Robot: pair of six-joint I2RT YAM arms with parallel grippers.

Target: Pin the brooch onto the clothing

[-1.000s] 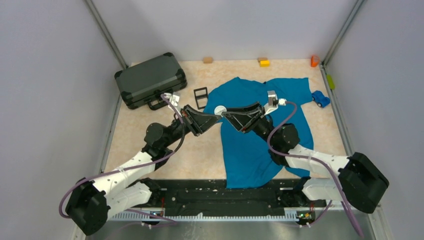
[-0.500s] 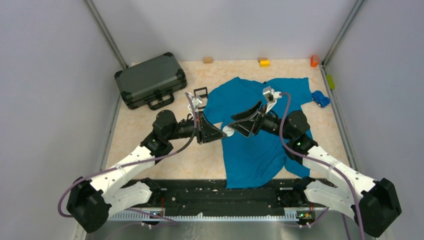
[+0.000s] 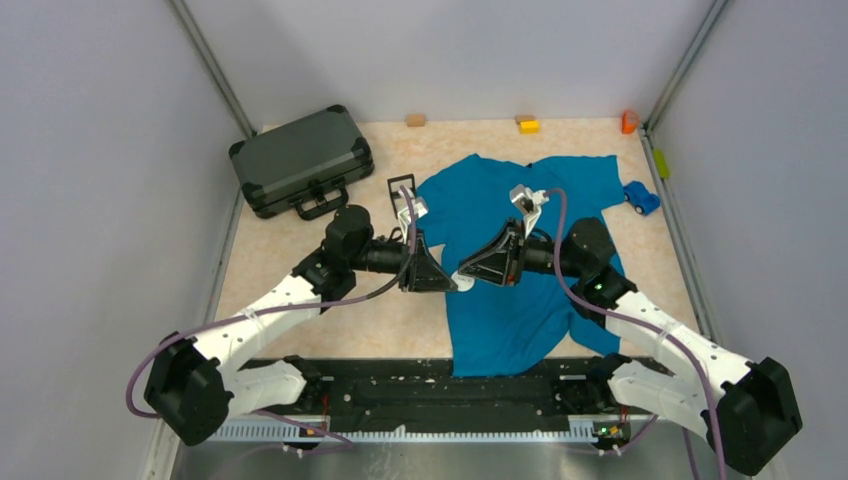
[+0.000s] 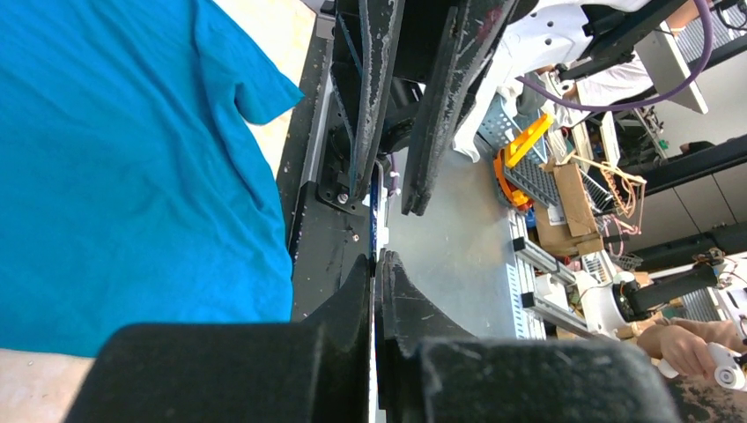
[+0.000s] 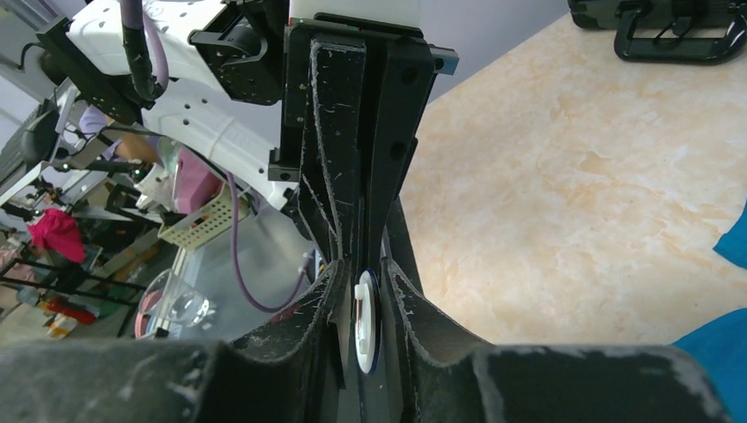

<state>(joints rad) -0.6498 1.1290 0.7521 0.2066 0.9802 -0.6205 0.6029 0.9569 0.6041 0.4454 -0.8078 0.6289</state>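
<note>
The brooch point(image 3: 459, 281), a small white-backed disc with a dark blue rim, hangs in the air over the left edge of the clothing point(image 3: 510, 300), a teal T-shirt spread on the table. Both grippers meet on it tip to tip. My left gripper point(image 3: 448, 283) comes from the left and is shut on the disc's thin edge point(image 4: 377, 207). My right gripper point(image 3: 468, 278) comes from the right. In the right wrist view the brooch point(image 5: 366, 322) stands on edge between the right gripper's point(image 5: 363, 264) jaws, which close on its two faces. The shirt point(image 4: 106, 176) fills the left of the left wrist view.
A dark grey hard case point(image 3: 300, 158) lies at the back left, with a black rectangular frame point(image 3: 401, 190) beside it. A blue toy car point(image 3: 641, 197) sits right of the shirt. Small yellow point(image 3: 527, 124), tan point(image 3: 415, 120) and orange point(image 3: 629, 122) pieces line the back wall.
Both arms carried the brooch nearer and slightly right. The right gripper opened, and is now closing again on the brooch. The left gripper stayed shut throughout.
</note>
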